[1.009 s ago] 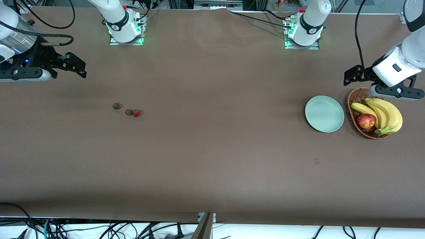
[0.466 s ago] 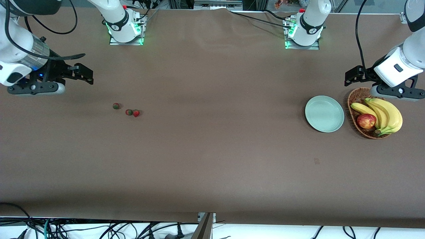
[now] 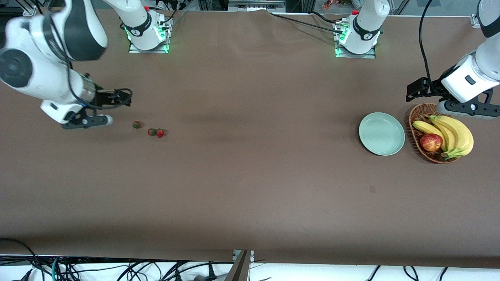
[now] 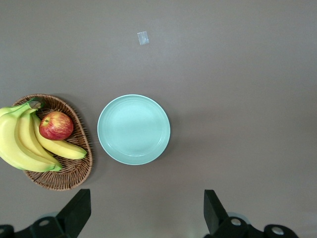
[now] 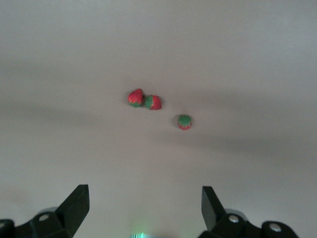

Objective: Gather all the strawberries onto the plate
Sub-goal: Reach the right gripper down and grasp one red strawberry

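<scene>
Right gripper (image 3: 124, 97) is up over the bare table just short of the strawberries (image 3: 151, 130), fingers spread wide and nothing between them, and in its wrist view both fingertips (image 5: 74, 201) frame empty cloth with the berries sitting clear of them. Three berries lie there toward the right arm's end of the table: one (image 3: 136, 124) on its own, closest to the gripper, and a pair (image 3: 156, 132) touching each other just beside it, a shade nearer the front camera. Out at the left arm's end, the left gripper (image 3: 413, 88) waits, fully open and empty, above the table beside the basket (image 3: 417, 116). The plate (image 3: 381, 133) lies bare next to that basket, a little toward the middle of the table, with the bananas (image 3: 453, 134) and apple (image 3: 431, 142) piled in the wicker. Not a single berry is on the plate yet, so this looks like the opening approach to the first pick. The next move, I'd say, calls for centring over the lone berry and dropping low enough to pinch something that small. The touching pair could roll if nudged, so they're better left for later. Then comes a long carry, because the plate is well apart from the berries, right along the table.
</scene>
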`<state>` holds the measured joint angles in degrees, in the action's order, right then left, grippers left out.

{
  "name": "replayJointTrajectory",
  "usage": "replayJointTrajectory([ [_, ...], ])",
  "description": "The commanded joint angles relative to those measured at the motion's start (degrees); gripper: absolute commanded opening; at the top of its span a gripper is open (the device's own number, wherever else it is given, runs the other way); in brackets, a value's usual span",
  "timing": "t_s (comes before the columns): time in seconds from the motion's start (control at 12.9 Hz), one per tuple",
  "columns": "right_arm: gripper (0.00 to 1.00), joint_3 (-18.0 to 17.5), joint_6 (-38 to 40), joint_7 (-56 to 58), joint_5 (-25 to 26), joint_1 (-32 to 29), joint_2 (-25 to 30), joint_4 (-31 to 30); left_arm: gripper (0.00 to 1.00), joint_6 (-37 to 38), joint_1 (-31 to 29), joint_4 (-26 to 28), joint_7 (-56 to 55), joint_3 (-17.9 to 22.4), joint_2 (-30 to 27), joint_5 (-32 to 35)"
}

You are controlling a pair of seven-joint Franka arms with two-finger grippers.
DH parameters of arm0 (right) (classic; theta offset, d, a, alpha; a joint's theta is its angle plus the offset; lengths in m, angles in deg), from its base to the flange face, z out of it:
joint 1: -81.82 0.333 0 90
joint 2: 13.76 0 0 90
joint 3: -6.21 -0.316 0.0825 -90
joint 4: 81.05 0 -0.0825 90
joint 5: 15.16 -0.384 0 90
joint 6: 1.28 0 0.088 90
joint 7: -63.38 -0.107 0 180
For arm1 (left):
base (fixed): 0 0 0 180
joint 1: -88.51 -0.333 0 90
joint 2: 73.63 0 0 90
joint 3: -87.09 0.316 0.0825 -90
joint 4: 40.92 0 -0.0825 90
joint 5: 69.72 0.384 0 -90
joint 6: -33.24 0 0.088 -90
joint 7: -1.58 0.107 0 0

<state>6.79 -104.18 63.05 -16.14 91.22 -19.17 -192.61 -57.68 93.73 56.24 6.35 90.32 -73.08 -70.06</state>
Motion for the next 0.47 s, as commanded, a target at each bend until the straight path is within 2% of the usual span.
replayJointTrajectory([
  [0.0, 1.00, 0.4, -11.6, 1.2, 0.9, -0.3, 2.6, -12.8, 1.00, 0.4, -0.1, -1.6, -0.4, 0.0, 0.8, -1.1],
  [0.16, 0.99, 1.5, -19.2, 1.3, 0.8, -0.4, 1.3, -17.9, 1.00, 0.4, -0.1, -1.6, -0.4, -0.1, 0.8, -1.1],
  [0.39, 0.99, 5.5, -27.6, 5.6, 0.4, -0.5, -5.6, -19.4, 1.00, 0.4, -0.1, -1.7, -0.4, -0.1, 0.8, -1.1],
])
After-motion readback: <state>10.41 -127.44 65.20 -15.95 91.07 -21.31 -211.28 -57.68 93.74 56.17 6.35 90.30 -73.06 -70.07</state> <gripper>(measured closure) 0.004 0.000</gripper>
